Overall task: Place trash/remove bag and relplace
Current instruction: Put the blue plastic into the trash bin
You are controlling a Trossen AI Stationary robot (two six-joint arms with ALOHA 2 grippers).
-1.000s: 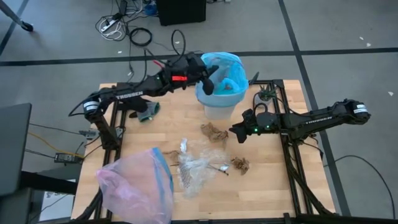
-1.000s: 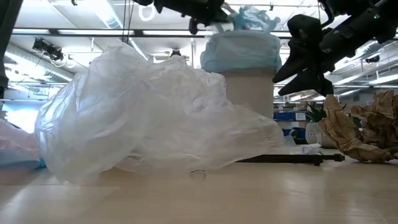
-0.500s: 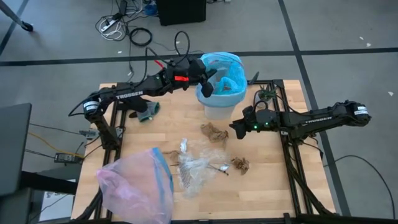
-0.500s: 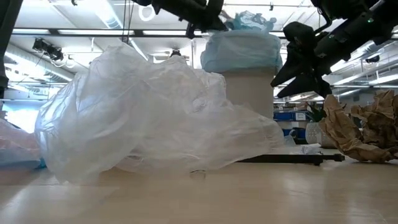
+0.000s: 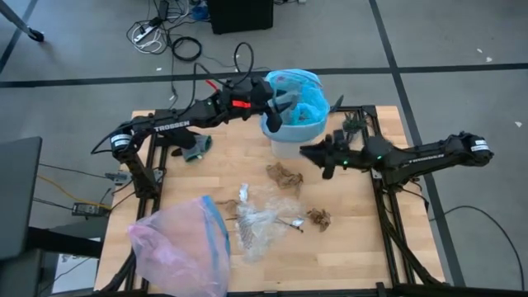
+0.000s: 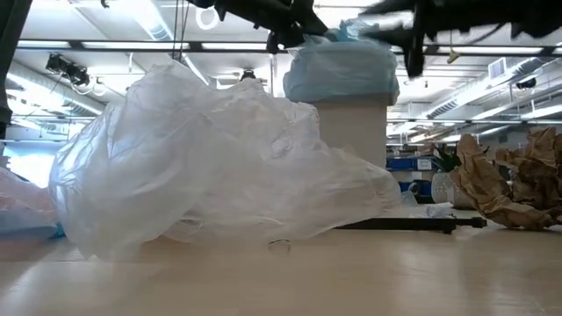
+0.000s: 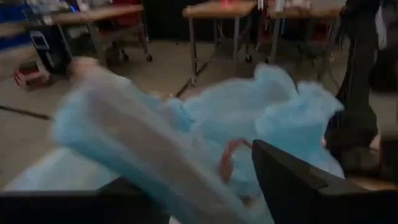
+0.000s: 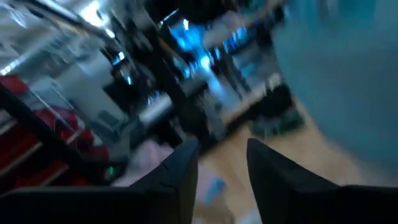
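Observation:
The light-blue bag (image 5: 301, 95) lines a pale bin (image 5: 289, 147) at the table's far middle, its rim folded over the bin's top (image 6: 341, 75). My left gripper (image 5: 277, 111) is open at the bin's left rim. In the left wrist view a fold of the bag (image 7: 143, 149) runs between its fingers. My right gripper (image 5: 307, 151) hangs just right of the bin, pointing at it, open by a narrow gap (image 8: 222, 152) with nothing in it. Trash lies on the table: crumpled brown paper clumps (image 5: 285, 175) (image 5: 319, 219), clear wrappers (image 5: 260, 223) and a dark twig (image 6: 408, 225). My left gripper stands open about the fold of the bag's rim (image 7: 143, 149) at the bin's left side, coming in nearly level from the table's left. I cannot tell whether either finger (image 7: 292, 180) touches the plastic.
A pale pink bag with a blue rim band (image 5: 181, 243) lies at the table's near left corner. A dark green glove-like thing (image 5: 196, 148) lies at the far left. Arm mounts and cables (image 5: 359, 124) stand right of the bin. Bare wood shows at the near right.
My left gripper has opened at the bin's rim while staying in place. My right gripper has risen from beside the bin's wall to about rim height, tipping its fingers upward and reaching closer to the bin. The bag and trash lie as before.

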